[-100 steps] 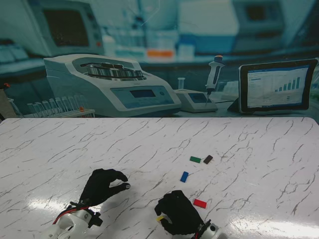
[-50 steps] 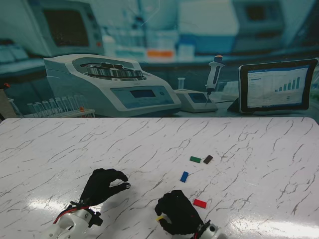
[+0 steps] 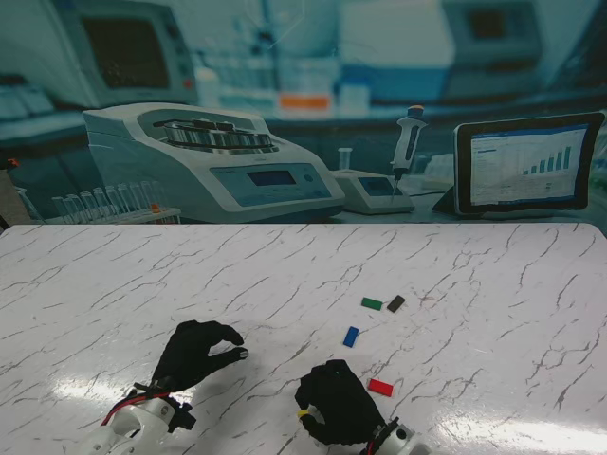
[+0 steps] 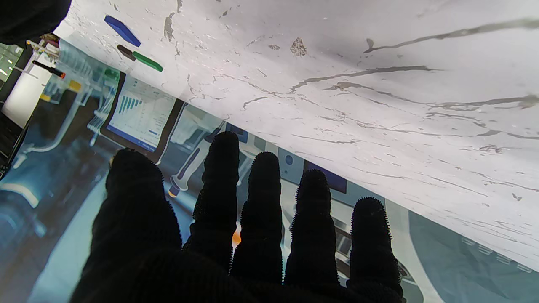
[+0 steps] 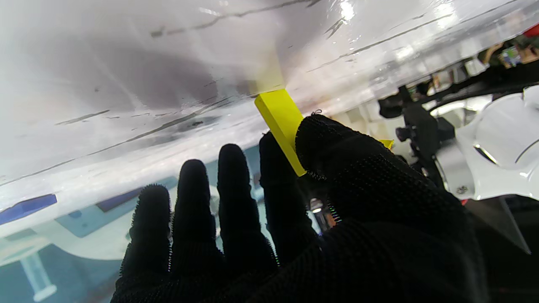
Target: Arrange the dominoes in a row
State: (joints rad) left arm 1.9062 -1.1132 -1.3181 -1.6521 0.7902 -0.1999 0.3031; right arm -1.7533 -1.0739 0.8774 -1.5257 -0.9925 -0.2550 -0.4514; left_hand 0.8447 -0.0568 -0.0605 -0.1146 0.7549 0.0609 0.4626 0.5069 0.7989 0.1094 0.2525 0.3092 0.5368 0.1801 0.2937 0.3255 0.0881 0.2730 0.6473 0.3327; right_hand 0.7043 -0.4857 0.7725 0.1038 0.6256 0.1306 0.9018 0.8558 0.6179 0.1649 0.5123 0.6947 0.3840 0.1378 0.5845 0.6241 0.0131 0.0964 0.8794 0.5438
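Observation:
My right hand [image 3: 339, 406] in a black glove is shut on a yellow domino [image 5: 281, 122], pinched between thumb and forefinger; the domino's far end touches the table or hovers just over it. From the stand the yellow domino [image 3: 303, 413] peeps out at the hand's left side. A red domino [image 3: 380, 387] lies flat just right of that hand. Farther from me lie a blue domino [image 3: 351, 336], a green domino [image 3: 372, 303] and a dark brown domino [image 3: 395, 303]. My left hand [image 3: 194, 354] hovers at the near left, fingers curled, holding nothing.
The white marble table [image 3: 142, 284] ends at a backdrop picturing lab machines and a tablet. In the left wrist view the blue domino [image 4: 122, 30], the brown domino [image 4: 125, 52] and the green domino [image 4: 147, 61] lie far off.
My right hand with the yellow domino has hardly moved. The left hand and the loose dominoes have not moved.

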